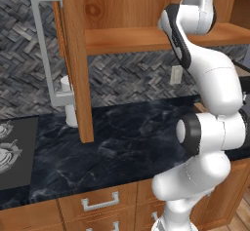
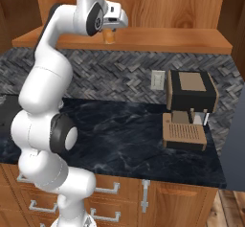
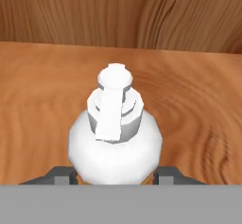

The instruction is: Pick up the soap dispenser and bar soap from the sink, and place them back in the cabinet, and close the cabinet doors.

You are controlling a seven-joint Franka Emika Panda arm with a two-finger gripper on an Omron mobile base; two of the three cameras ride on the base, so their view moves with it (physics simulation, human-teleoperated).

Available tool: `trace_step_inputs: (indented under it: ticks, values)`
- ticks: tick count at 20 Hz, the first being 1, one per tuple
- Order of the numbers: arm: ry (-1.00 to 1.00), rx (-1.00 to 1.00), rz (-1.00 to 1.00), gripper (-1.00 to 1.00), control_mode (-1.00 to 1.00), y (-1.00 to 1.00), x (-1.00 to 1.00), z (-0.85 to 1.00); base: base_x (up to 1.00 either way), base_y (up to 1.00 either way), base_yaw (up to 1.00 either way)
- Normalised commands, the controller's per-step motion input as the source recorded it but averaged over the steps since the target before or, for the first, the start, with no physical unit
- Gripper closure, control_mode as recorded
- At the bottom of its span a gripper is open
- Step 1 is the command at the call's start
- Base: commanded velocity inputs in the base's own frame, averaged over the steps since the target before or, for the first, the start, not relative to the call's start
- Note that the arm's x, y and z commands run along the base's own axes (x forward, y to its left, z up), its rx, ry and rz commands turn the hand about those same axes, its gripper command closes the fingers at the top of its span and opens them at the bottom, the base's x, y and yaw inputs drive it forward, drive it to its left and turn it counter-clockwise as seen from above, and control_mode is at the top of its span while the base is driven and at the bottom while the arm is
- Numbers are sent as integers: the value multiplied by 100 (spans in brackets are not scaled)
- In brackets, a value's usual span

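Note:
My gripper point(image 2: 111, 31) is raised to the wooden shelf point(image 2: 158, 40) of the cabinet and is shut on the soap dispenser point(image 2: 109, 37), an orange-amber bottle. From the hand, its white pump top point(image 3: 113, 106) shows from above, with a dark fingertip point(image 3: 60, 175) on either side of the body. The bottle is upright at the shelf's surface; whether it rests on the wood I cannot tell. One cabinet door point(image 1: 75, 64) hangs open on the left, its silver bar handle point(image 1: 45, 49) facing out. The bar soap and the sink are out of view.
A paper-towel roll point(image 1: 69, 105) stands behind the open door on the dark marble counter point(image 1: 127, 142). The stovetop point(image 1: 12, 152) is at the far left. A coffee machine point(image 2: 189, 108) sits at the right below the shelf. Drawers point(image 1: 100, 203) run under the counter.

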Motion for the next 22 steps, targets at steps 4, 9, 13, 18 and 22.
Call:
trace_step_inputs:
  ticks: [4, 9, 13, 18, 22]
  values:
    - [0, 0, 0, 100, -100, 0, 6, -7, 0, 0, 0]
    - [0, 0, 0, -100, -100, 0, 0, -2, 0, 0, 0]
    - [0, 0, 1, -100, -100, 0, 0, 0, 0, 0, 0]
    - [0, 0, 1, -100, -100, 0, 0, 0, 0, 0, 0]
    - [0, 0, 0, -100, -100, 0, 0, -1, 0, 0, 0]
